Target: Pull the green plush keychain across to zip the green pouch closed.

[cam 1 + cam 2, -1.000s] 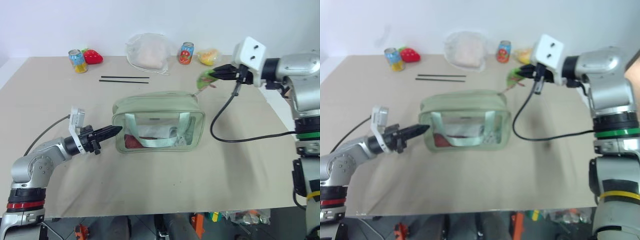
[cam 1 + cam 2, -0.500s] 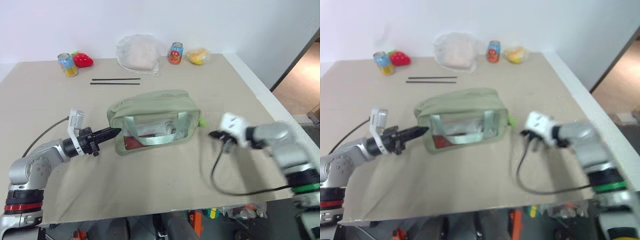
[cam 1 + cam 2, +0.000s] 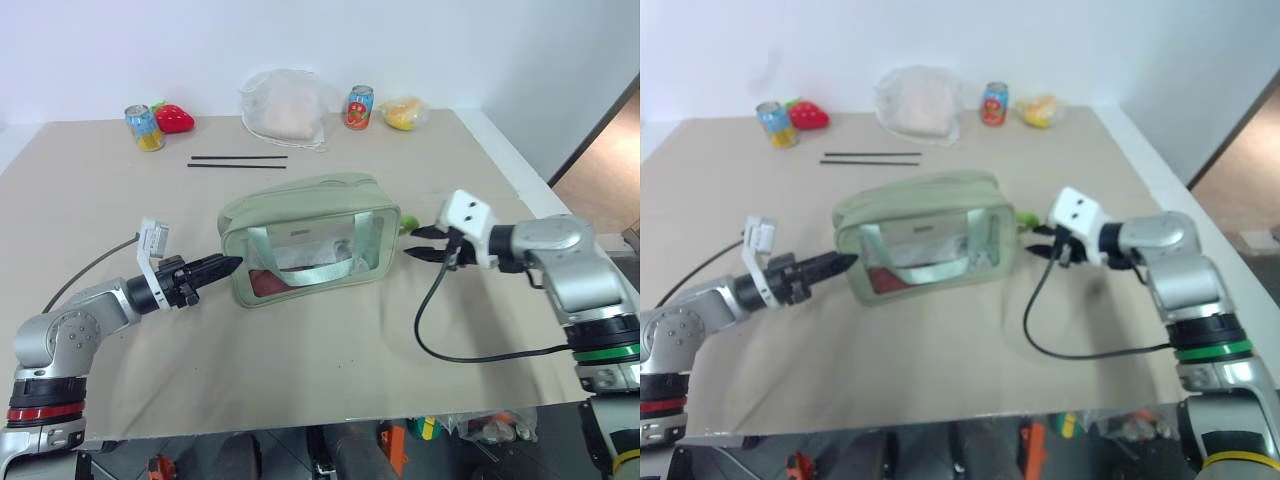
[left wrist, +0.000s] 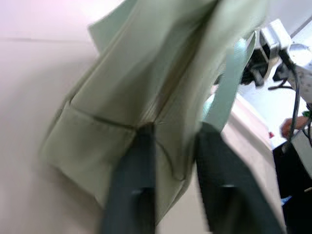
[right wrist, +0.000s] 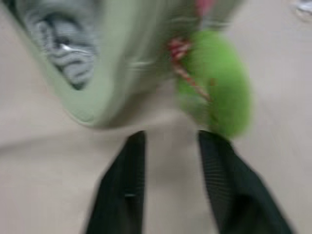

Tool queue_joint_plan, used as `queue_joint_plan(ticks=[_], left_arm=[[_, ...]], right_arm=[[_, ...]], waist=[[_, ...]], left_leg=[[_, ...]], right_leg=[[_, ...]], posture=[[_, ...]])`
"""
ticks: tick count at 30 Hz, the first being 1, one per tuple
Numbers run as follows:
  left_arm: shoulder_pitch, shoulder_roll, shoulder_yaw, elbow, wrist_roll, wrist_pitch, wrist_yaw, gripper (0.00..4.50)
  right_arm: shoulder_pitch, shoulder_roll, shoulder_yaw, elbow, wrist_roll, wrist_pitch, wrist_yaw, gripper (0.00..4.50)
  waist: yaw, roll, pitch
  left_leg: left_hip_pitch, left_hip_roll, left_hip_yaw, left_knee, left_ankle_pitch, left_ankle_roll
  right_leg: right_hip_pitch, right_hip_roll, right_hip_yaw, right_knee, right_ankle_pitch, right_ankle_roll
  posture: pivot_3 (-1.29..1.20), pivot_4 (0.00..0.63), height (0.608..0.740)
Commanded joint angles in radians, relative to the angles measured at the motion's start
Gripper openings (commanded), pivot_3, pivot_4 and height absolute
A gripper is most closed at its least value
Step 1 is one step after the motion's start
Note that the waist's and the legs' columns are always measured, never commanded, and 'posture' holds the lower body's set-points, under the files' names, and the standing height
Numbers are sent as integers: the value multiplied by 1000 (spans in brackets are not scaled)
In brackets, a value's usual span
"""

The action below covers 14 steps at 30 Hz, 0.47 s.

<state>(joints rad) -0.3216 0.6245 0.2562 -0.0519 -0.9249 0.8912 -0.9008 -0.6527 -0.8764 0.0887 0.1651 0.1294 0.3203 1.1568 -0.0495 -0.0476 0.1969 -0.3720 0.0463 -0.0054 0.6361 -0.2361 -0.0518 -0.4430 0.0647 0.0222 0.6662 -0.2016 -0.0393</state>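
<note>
1. Hanging off the right end of the green pouch (image 3: 312, 237), the green plush keychain (image 5: 214, 83) sat near the middle of the tabletop (image 3: 300, 360), on the side toward its right edge.
2. The zipper looked run to that end, so the pull seemed essentially done; doing it well now meant checking the slider was fully home.
3. The right tool (image 3: 418, 243) pointed at the keychain with fingers narrowly parted, holding nothing, one finger just beside the plush.
4. The left tool (image 3: 225, 265) lay level at the pouch's left end, fingers slightly apart against the fabric; a pinch was unclear.
</note>
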Motion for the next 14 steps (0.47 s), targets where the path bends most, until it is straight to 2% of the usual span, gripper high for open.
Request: queue_joint_plan(ticks=[1, 3, 4, 7, 10, 14], left_arm=[[-6, 57, 67, -88, -62, 26, -18, 2673], [-6, 92, 76, -120, -29, -9, -19, 3371], [-3, 119, 79, -133, -21, -6, -23, 3383], [31, 214, 118, -139, -5, 17, -43, 3383], [93, 263, 175, -132, -13, -3, -77, 3383], [181, 266, 322, -62, -47, 18, -47, 3383]], right_arm=[[-13, -70, -69, 25, 63, 2, 96, 3210], [-1, -106, -78, 32, 86, 21, 146, 3967], [7, -124, -81, 36, 93, 31, 168, 4264], [22, -156, -102, 78, 100, 35, 192, 4264], [20, -163, -137, 101, 133, 50, 194, 4264], [40, -138, -229, 96, 221, 109, 167, 4264]], waist=[[0, 0, 0], [-1, 0, 0], [-1, 0, 0], [-1, -1, 1], [-4, 0, 1], [-8, 0, 1]], left_leg=[[0, 0, 0, 0, -1, 1], [0, 0, 0, 0, -2, 2], [1, 0, 0, -1, -3, 2], [1, 1, -1, 0, -3, 2], [2, 1, 0, -1, -3, 2], [4, 1, 1, -1, -3, 2]], right_leg=[[0, 0, 0, 0, -1, -1], [0, 0, 0, 0, -2, -2], [0, 0, 0, 0, -2, -2], [0, 1, -1, 0, -2, -2], [0, 1, 0, 0, -2, -3], [-1, 1, 0, 0, -2, -3]], posture=[[0, 150, 740], [0, 150, 740], [0, 150, 740], [0, 150, 740], [0, 150, 740], [0, 150, 740]])
